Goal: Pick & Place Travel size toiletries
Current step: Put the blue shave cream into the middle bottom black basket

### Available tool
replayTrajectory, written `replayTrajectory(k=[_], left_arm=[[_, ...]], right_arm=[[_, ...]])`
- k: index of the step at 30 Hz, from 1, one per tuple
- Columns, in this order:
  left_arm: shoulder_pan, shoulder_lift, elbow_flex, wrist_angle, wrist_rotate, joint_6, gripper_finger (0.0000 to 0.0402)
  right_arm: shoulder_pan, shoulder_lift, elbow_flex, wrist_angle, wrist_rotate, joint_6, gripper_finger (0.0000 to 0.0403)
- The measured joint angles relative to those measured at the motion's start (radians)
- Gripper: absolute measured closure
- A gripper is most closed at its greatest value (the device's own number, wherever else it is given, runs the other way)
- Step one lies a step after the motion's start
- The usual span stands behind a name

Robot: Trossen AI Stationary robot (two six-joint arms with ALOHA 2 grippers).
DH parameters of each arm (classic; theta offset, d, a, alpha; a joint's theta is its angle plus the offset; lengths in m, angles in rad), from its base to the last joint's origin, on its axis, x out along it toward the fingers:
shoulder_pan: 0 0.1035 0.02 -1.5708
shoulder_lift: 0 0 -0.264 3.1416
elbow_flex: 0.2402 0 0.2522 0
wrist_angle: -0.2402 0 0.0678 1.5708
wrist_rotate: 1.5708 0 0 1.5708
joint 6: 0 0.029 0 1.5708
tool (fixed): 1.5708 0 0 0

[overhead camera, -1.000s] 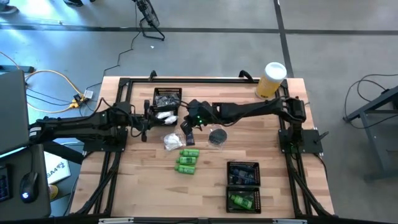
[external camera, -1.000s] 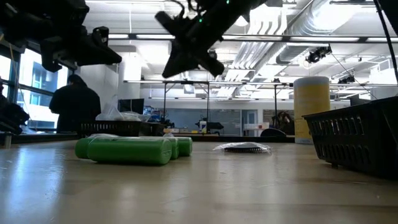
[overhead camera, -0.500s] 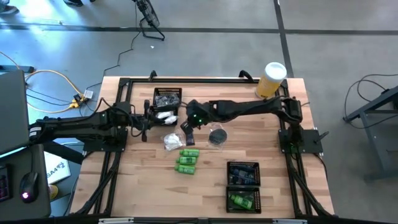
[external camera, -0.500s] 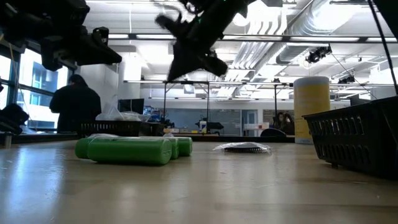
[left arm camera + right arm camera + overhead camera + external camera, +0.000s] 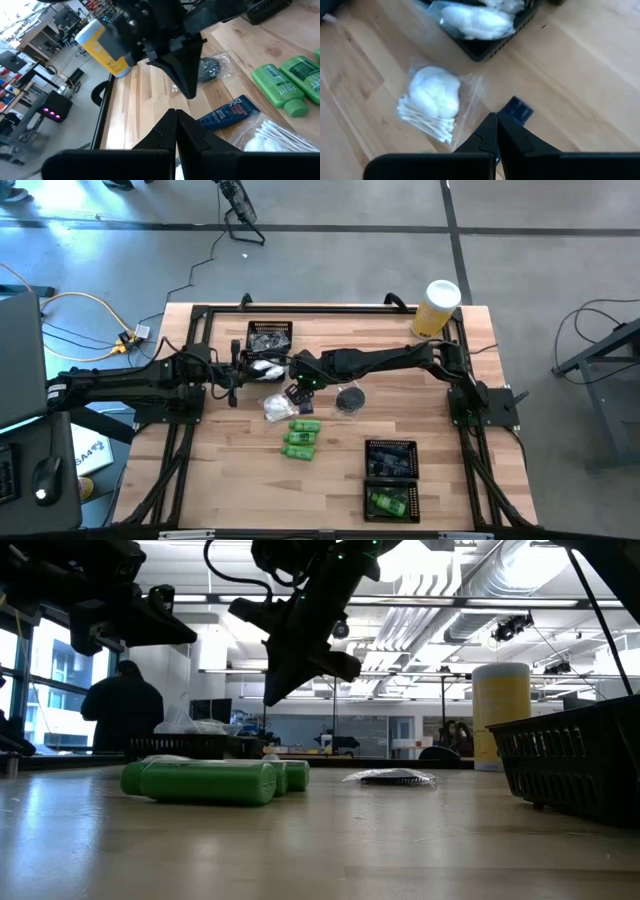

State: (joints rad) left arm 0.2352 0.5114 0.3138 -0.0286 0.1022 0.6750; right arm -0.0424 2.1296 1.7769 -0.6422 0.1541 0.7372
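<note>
Right claw [image 5: 293, 392] shut and empty, hanging above the worktop [image 5: 240, 480]; blue tube [image 5: 518, 109] lies just beneath and ahead of it, crinkly swab packet [image 5: 436, 102] beside that, 3 green bottles [image 5: 301, 438] a bit further toward the front edge. Left claw [image 5: 175, 117] also shut, waiting nearby. Risk: descending with fingers together just shoves the flat, slick tube away; packet film sits close enough to snag. Bottles are smooth cylinders, likely to roll.

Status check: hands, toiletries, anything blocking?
Right hand shut, empty, above blue tube. Left hand shut, waiting beside far tray. Swab packet and green bottles loose on table. Nothing blocking.
</note>
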Motion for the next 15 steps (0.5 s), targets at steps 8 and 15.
replayTrajectory(k=[8,15], left_arm=[[0.0,0.0,0.0,-0.024,0.0,0.002,0.0402],[0.0,0.0,0.0,-0.028,0.0,0.002,0.0402]], right_arm=[[-0.012,0.001,-0.001,-0.015,0.031,-0.005,0.0394],[-0.012,0.008,-0.002,-0.035,0.03,-0.027,0.0313]])
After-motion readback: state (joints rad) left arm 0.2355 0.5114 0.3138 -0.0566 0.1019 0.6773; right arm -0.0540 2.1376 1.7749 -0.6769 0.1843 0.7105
